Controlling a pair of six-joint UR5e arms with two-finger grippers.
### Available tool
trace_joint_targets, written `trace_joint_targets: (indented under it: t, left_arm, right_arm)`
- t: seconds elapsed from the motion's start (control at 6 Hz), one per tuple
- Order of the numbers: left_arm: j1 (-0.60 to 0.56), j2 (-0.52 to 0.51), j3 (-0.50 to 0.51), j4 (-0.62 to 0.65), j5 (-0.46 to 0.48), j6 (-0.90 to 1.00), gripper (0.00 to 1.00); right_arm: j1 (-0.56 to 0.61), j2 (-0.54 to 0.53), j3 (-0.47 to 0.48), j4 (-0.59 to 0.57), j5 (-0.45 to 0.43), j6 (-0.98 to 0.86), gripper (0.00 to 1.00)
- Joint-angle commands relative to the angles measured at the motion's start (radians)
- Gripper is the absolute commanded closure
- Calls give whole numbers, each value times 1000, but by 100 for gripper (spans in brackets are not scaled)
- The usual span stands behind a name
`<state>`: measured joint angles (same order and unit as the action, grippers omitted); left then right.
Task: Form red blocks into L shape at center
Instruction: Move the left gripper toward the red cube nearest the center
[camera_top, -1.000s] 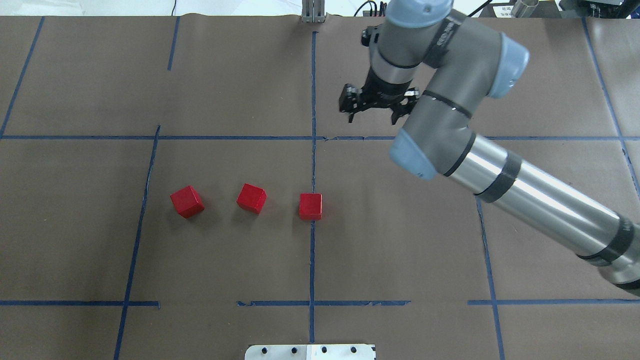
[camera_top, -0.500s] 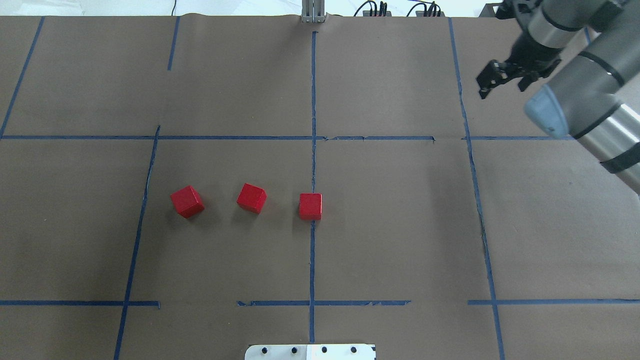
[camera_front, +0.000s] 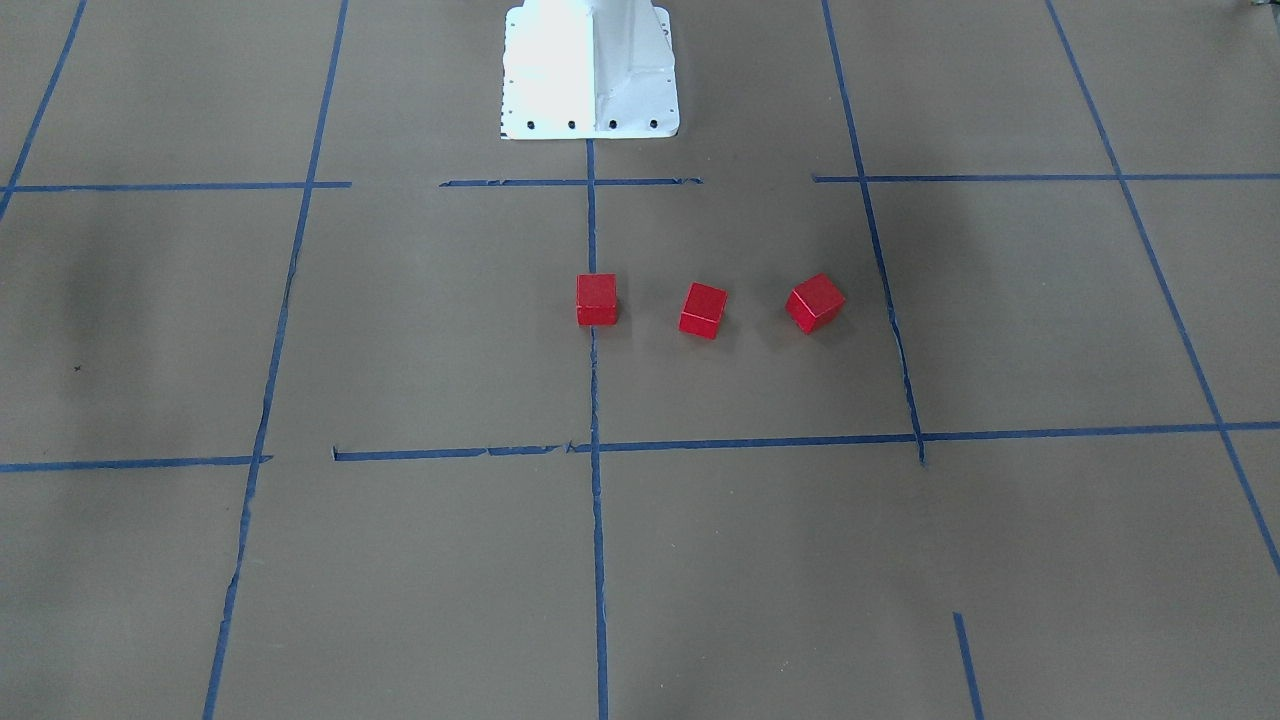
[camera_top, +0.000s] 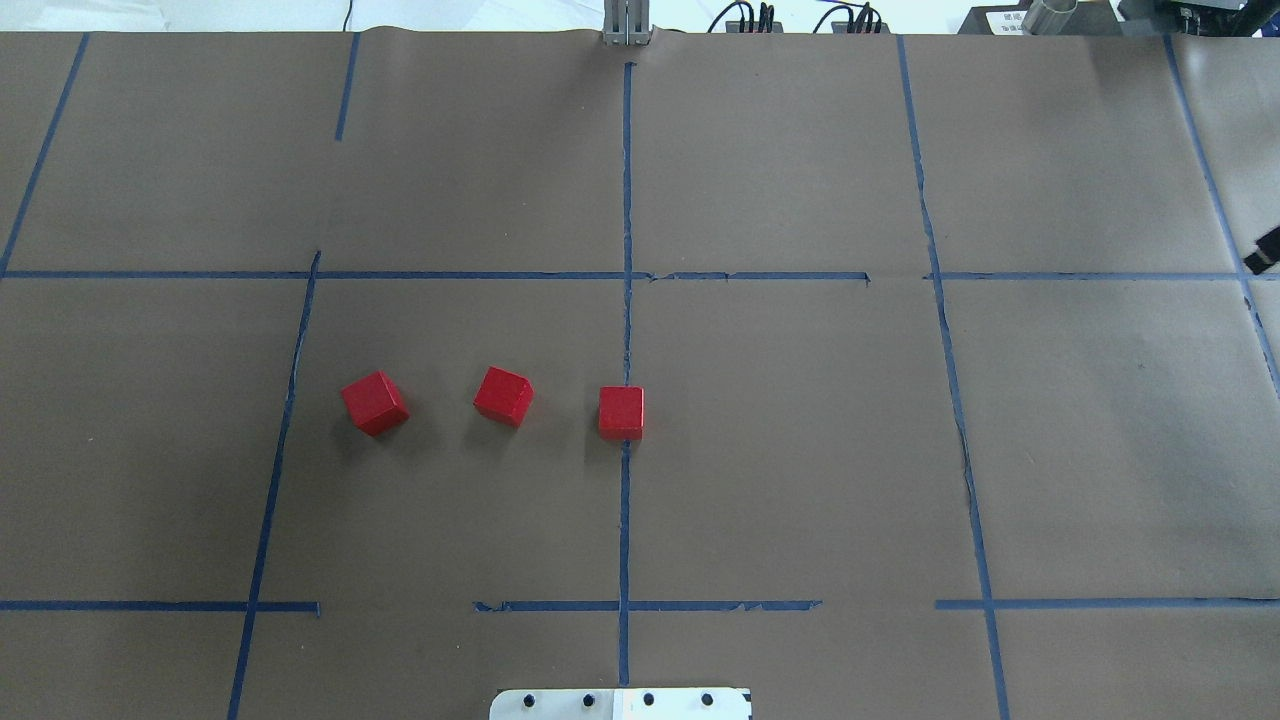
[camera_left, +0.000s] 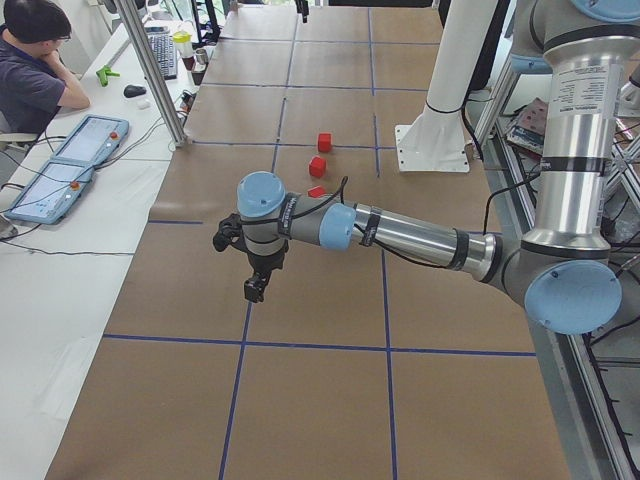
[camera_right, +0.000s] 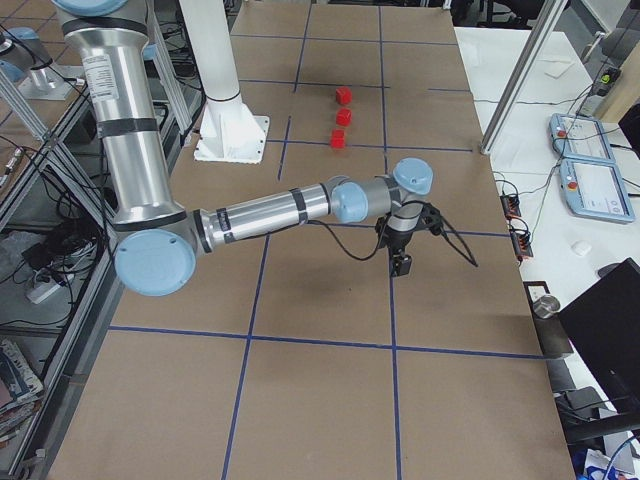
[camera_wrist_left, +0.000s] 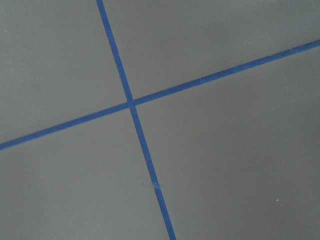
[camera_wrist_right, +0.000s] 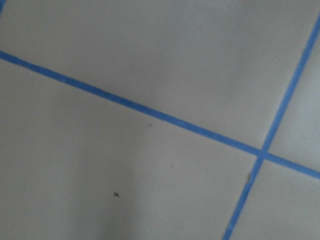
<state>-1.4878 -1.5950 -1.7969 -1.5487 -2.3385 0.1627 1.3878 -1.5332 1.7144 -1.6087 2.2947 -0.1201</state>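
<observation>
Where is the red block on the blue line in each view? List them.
Front-facing: block leftmost of three.
Overhead: block rightmost.
Exterior left: block farthest, upper middle.
Exterior right: block nearest, upper middle.
Wrist views: not in either.
Shared landmark: white base, in line with it.

**Exterior front-facing view.** Brown paper-covered table (camera_front: 400, 330) marked with a grid of blue tape. The white robot base (camera_front: 590, 70) stands at top centre. Three red cubes lie in a loose row just above mid-frame, none touching. The left block (camera_front: 597, 299) sits square on the central vertical line (camera_front: 597, 520). The middle block (camera_front: 703, 310) and right block (camera_front: 815, 302) lie to its right, both turned askew to the grid. The right block lies near a second vertical line (camera_front: 870, 230).
</observation>
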Motion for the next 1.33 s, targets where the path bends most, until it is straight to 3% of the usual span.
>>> trace_joint_targets:
  t: [0.0, 0.33, 0.5, 0.83, 1.17]
  left_arm:
    - [61, -60, -7, -2, -39, -106, 0]
    - [354, -100, -109, -123, -41, -405, 0]
    - [486, -220, -102, -131, -39, -555, 0]
    - [712, -369, -78, -132, 188, -929, 0]
    - [907, -518, 60, -136, 429, -1209, 0]
  right_arm:
    - [152, -186, 74, -2, 40, -70, 0]
    - [162, -214, 77, 0, 49, -61, 0]
    - [162, -214, 76, 3, 52, -55, 0]
    - [162, -214, 70, 6, 52, -55, 0]
    - [162, -212, 70, 6, 52, -53, 0]
